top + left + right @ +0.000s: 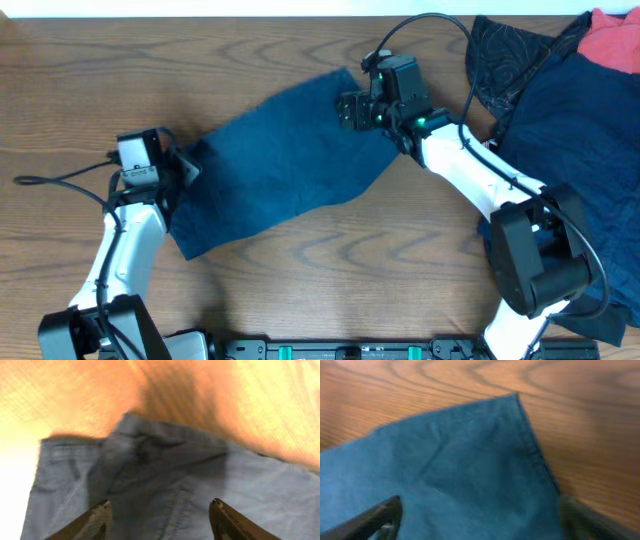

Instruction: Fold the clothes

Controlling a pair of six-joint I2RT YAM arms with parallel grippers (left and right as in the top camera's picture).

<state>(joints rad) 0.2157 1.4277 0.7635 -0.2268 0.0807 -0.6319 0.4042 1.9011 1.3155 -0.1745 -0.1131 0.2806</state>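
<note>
free: table point(330, 280) lay bare near centre and far left | blocked: clothes pile point(575, 120) filled right edge | navy garment point(280, 160) covered centre | right arm point(470, 175) slanted between

You will see a brown tabletop point(300, 290) with a bold, looping wood grain; it fills nearly the whole overhead view and also shows in both wrist views. Along its bottom edge you will find a black rail point(330, 350) bearing small green marks. Along its top edge runs a pale white strip point(200, 8).
</note>
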